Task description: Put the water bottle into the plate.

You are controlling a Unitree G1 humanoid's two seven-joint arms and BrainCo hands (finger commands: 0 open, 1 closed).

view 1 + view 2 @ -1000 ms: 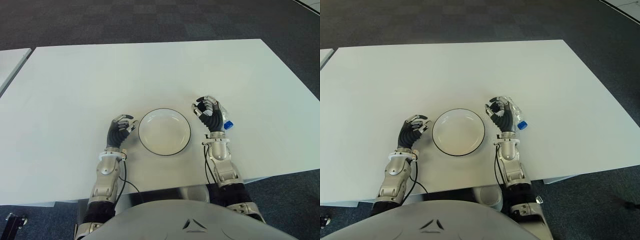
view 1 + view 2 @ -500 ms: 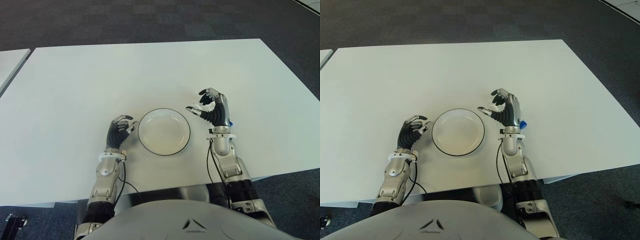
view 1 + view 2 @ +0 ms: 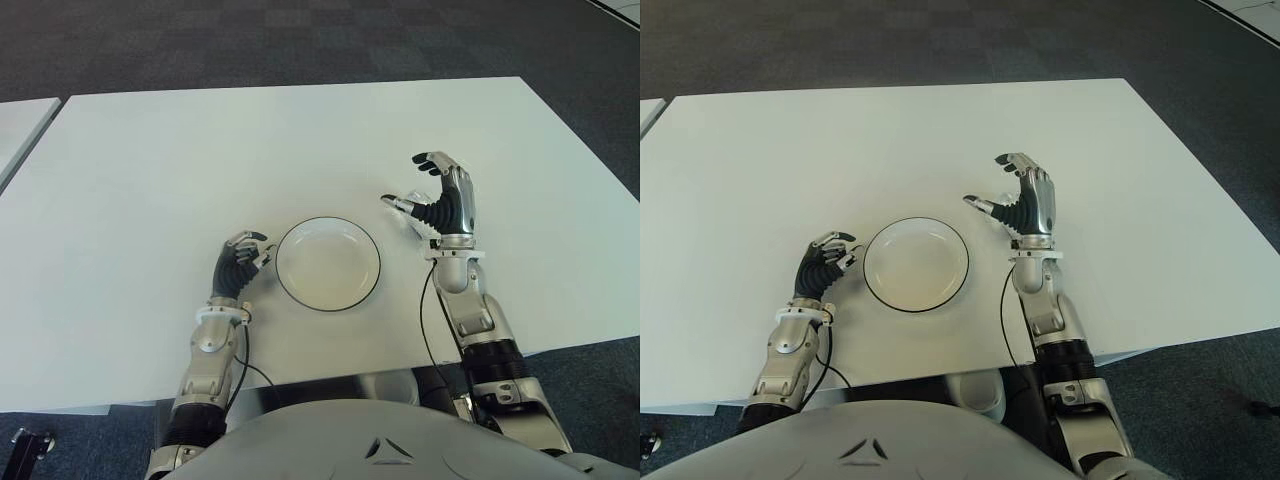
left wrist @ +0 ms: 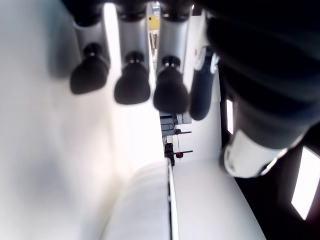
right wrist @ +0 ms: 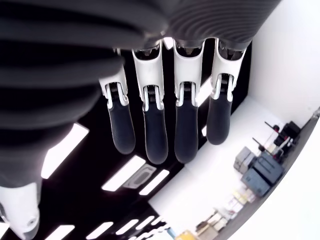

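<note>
The white plate with a dark rim lies empty near the table's front edge. My right hand is raised to the right of the plate, its fingers half open and curved, and holding nothing. Only a clear bit of the water bottle shows on the table under the thumb; the rest is hidden behind the hand and wrist. My left hand stays just left of the plate with its fingers curled around nothing. The plate's rim shows beside them.
The white table stretches wide behind and to both sides of the plate. Its right edge and front edge drop to dark carpet. A second white surface shows at the far left.
My right hand has opened its fingers and risen up and away from the table's front. The blue cap is now hidden. The left hand has not moved.
</note>
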